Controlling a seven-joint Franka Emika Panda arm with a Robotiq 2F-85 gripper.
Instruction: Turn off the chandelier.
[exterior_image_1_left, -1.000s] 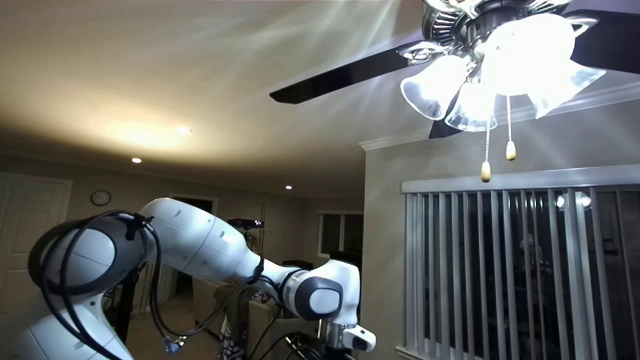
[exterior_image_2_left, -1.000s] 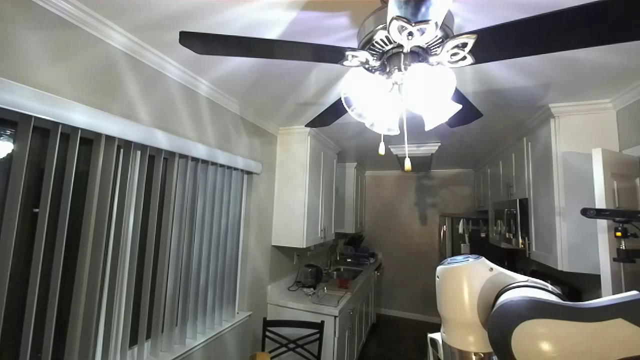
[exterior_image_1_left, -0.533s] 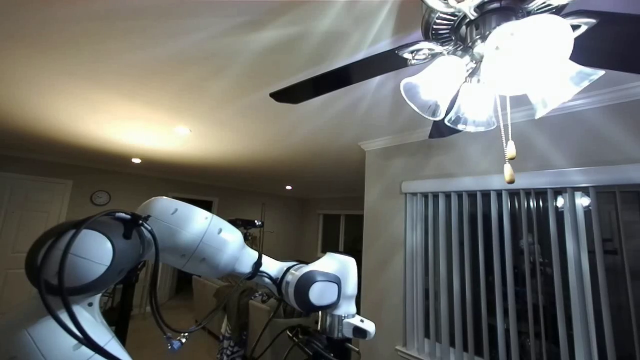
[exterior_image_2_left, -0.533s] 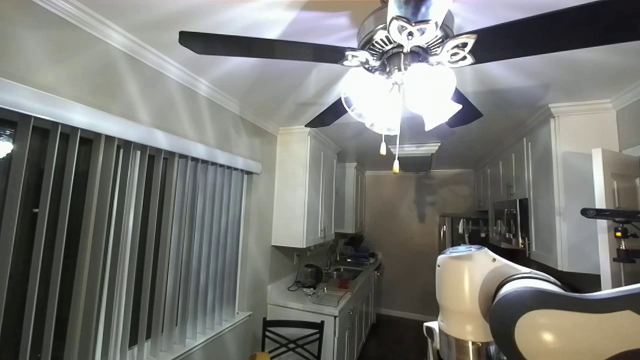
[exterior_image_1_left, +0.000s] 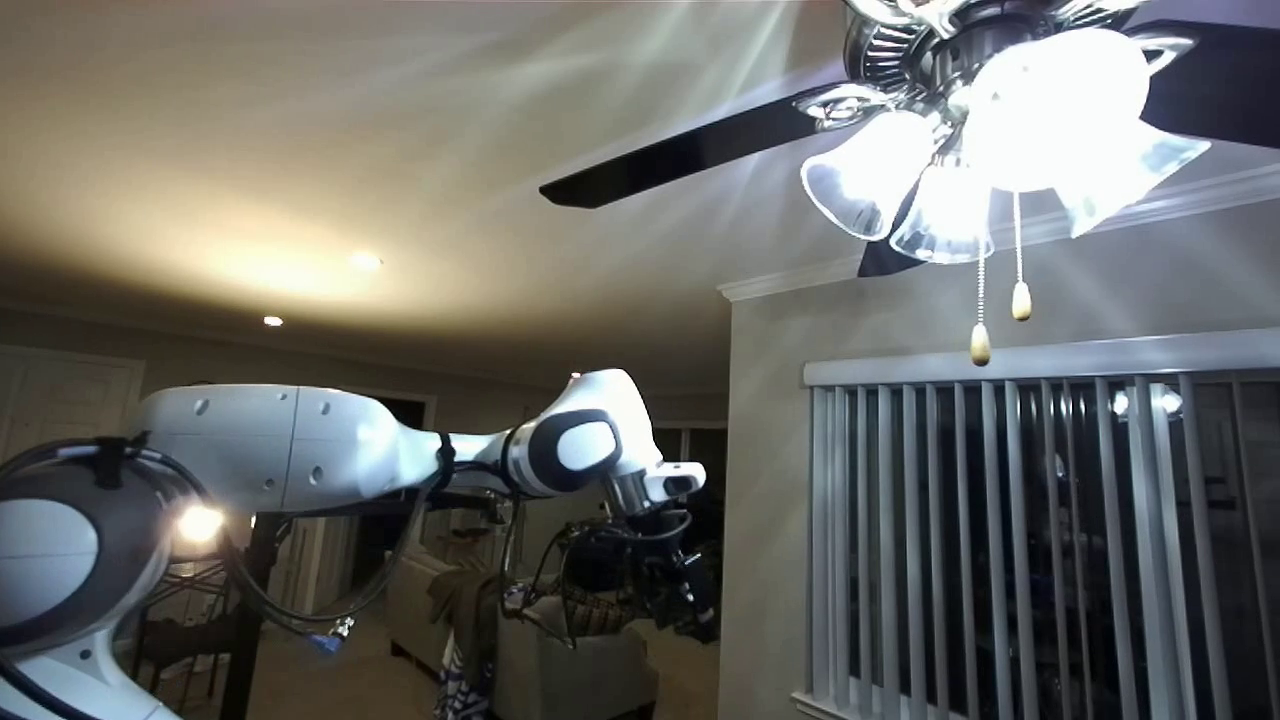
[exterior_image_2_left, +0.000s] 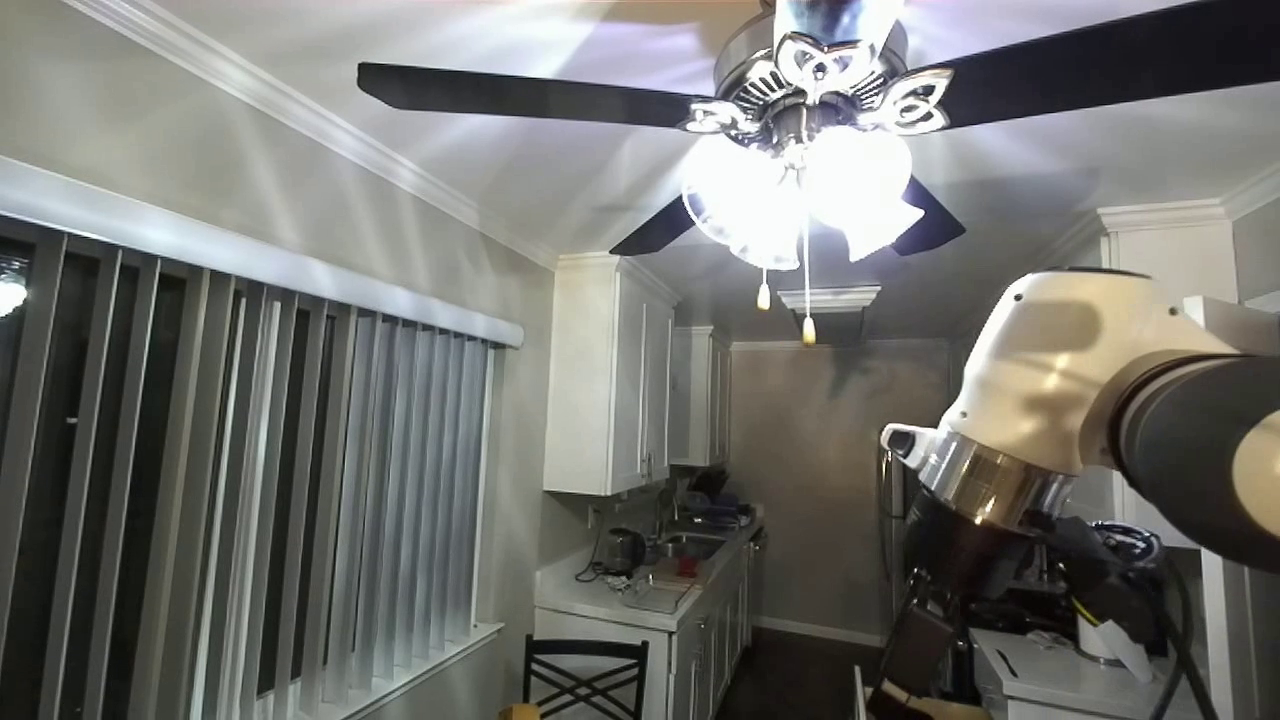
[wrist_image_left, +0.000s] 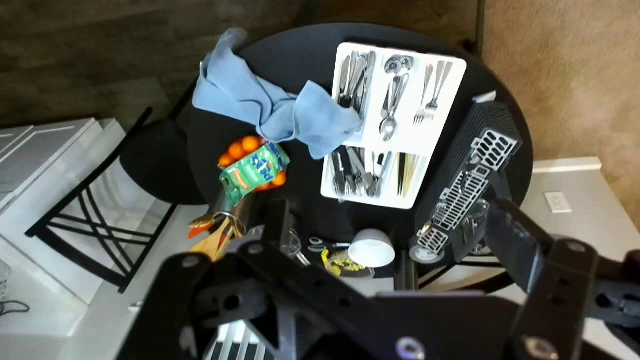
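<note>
The chandelier, a ceiling-fan light with bell-shaped glass shades, glows brightly in both exterior views (exterior_image_1_left: 870, 175) (exterior_image_2_left: 860, 180). Two pull chains hang under it. The longer one ends in a wooden pull (exterior_image_1_left: 980, 345), also seen in an exterior view (exterior_image_2_left: 809, 331). The shorter pull (exterior_image_1_left: 1021, 301) hangs beside it, also in an exterior view (exterior_image_2_left: 764, 297). My gripper (exterior_image_1_left: 700, 610) points down, well below and apart from the chains; its lower part shows dark in an exterior view (exterior_image_2_left: 915, 645). In the wrist view my gripper (wrist_image_left: 396, 232) is open, with nothing between its fingers. The chandelier is out of the wrist view.
Dark fan blades (exterior_image_1_left: 690, 145) spread around the light. Below my gripper stands a round black table (wrist_image_left: 310, 60) with a white cutlery tray (wrist_image_left: 372, 197), a blue cloth (wrist_image_left: 280, 110), a dish rack (wrist_image_left: 460, 195) and a white bowl (wrist_image_left: 371, 248). Window blinds (exterior_image_1_left: 1010, 540) hang nearby.
My arm has risen, and in an exterior view it has also drawn back to the left; the gripper has come into view. The longer pull chain swings to and fro. The light stays lit.
</note>
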